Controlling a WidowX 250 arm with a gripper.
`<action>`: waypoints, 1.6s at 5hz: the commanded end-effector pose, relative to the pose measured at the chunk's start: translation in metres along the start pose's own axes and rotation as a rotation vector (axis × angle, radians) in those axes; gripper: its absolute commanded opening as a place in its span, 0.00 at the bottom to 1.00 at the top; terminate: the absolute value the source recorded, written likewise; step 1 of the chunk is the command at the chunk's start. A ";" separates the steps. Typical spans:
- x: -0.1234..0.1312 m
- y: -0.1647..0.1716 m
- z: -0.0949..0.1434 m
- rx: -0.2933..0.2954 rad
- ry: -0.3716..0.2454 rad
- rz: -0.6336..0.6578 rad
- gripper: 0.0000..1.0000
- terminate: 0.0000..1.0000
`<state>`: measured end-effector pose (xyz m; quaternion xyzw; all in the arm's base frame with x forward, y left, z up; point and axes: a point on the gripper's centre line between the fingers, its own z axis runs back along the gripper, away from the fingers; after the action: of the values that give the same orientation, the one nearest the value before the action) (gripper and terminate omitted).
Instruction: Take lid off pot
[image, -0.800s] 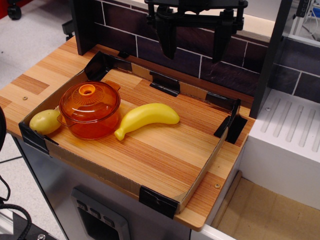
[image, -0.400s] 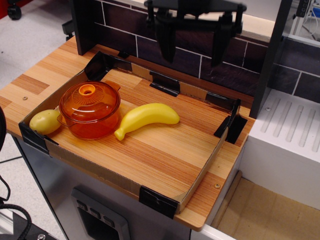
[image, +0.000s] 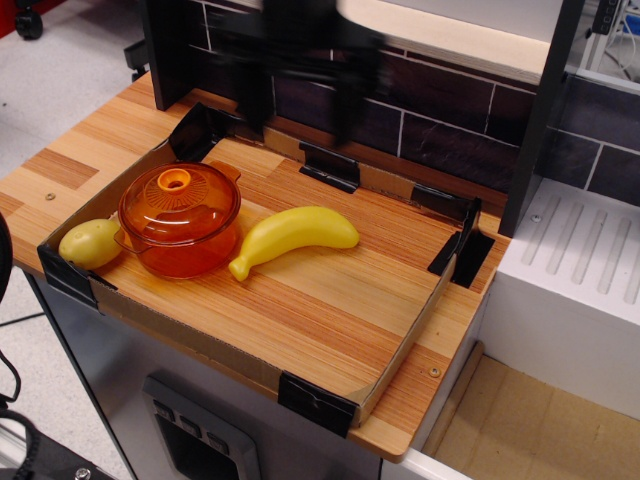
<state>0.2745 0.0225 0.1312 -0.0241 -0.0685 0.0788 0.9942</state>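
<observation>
The orange translucent pot (image: 188, 252) stands at the left of the wooden tray (image: 330, 300). The domed orange lid (image: 190, 203) sits on it, with its ring knob up. My gripper (image: 301, 125) hangs high at the back, above and to the right of the pot. It is motion-blurred, and its two dark fingers (image: 254, 105) are spread apart with nothing between them. It touches nothing.
A yellow banana (image: 295, 235) lies right of the pot, its tip close to the pot. A yellow-green potato-like toy (image: 90, 243) lies left of the pot in the tray corner. A dark brick wall (image: 450, 110) runs behind. A white sink unit (image: 580, 270) stands at the right.
My gripper has moved quickly to the left along the back wall, toward the pot's side, still open. The pot, lid, banana and potato have not moved.
</observation>
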 end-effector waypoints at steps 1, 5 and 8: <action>0.009 0.048 0.006 -0.067 -0.020 -0.098 1.00 0.00; 0.003 0.098 -0.033 0.022 0.051 -0.154 1.00 0.00; -0.015 0.089 -0.061 0.026 0.063 -0.154 1.00 0.00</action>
<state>0.2475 0.1045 0.0592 -0.0142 -0.0270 0.0067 0.9995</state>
